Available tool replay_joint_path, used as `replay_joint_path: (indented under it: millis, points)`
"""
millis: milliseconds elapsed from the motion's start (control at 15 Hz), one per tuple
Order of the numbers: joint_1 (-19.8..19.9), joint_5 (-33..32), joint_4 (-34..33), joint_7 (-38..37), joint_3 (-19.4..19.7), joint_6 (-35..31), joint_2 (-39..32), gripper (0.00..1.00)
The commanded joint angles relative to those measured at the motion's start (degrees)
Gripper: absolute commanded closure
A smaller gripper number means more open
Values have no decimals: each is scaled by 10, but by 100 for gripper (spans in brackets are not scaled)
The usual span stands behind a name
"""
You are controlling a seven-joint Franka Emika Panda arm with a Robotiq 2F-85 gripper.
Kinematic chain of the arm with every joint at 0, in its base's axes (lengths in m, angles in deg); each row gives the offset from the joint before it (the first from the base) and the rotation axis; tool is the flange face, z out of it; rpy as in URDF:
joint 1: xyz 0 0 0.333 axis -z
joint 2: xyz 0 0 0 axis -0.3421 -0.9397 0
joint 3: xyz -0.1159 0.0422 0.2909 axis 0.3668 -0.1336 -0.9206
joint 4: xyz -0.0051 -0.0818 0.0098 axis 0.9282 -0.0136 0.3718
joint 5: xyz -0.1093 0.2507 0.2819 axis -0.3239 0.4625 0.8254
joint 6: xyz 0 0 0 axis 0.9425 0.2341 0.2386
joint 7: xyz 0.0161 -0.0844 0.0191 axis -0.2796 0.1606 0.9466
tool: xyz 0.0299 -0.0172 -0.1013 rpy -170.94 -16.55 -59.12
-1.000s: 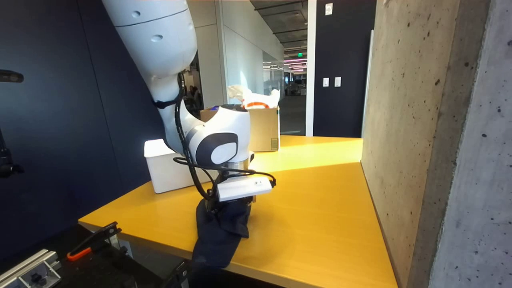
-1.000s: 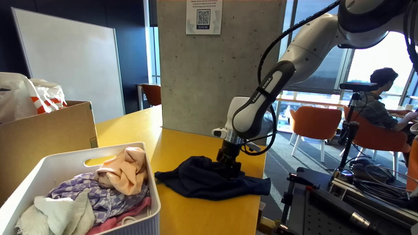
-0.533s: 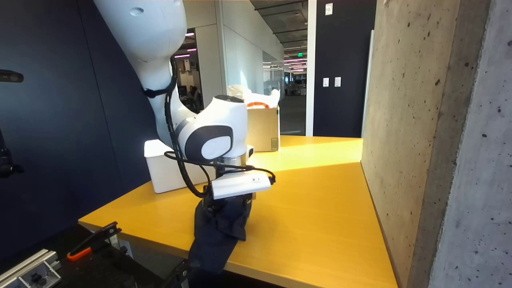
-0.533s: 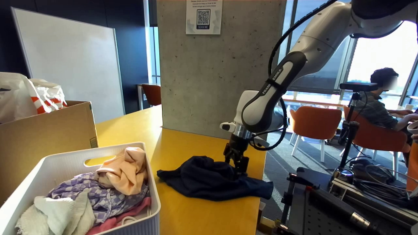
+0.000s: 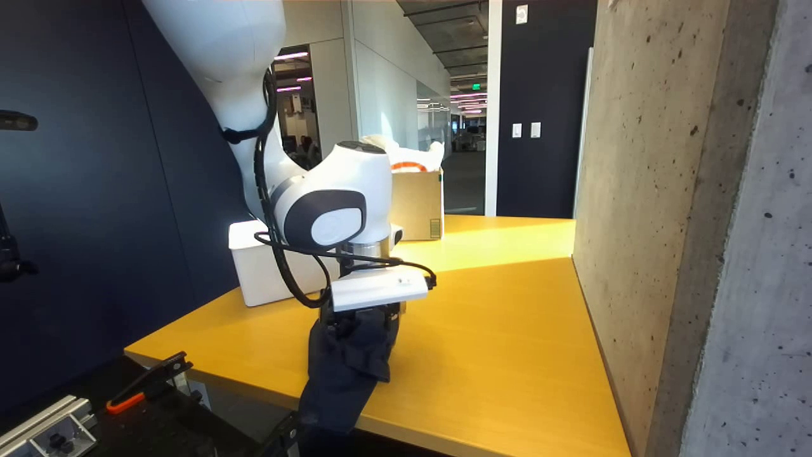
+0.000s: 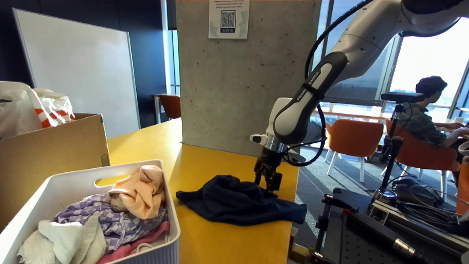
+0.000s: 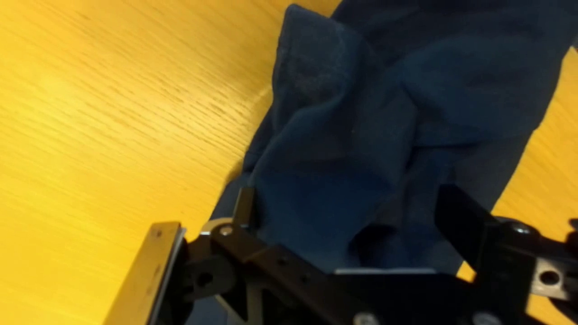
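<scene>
Yellow counter [image 5: 501, 343] below me, concrete pillar [image 6: 245, 91] rising beside it, and there lies the navy garment [image 6: 234, 205], crumpled, one end drooping over the counter's edge! My tool [image 7: 347, 198] stands over it, fingers [image 7: 460, 221] spread wide, fabric showing between them; contact, I can't tell. Near it, the white bin [image 6: 73, 187] holds a peach cloth [image 6: 139, 194] and a purple-checked cloth [image 6: 110, 223]; beyond, a cardboard box [image 6: 51, 157] carries plastic bags [image 6: 18, 113].

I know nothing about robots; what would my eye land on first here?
Probably the white jointed robot arm, its open black end effector over a crumpled navy cloth that droops past the edge of the yellow wooden table. Then, at an exterior view's lower left, the white rectangular plastic bin of colourful fabrics.
</scene>
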Motion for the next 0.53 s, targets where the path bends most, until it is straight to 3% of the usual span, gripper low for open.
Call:
replay_joint_path:
  millis: [0, 133, 200, 267, 467]
  points:
    - [11, 23, 1, 27, -7, -8, -4, 0]
    - [8, 23, -1, 26, -3, -10, -7, 0]
    - [6, 25, -4, 22, -2, -14, -10, 25]
    - [7, 25, -3, 24, -3, -15, -9, 26]
    - [5, 24, 2, 21, -2, -20, -4, 51]
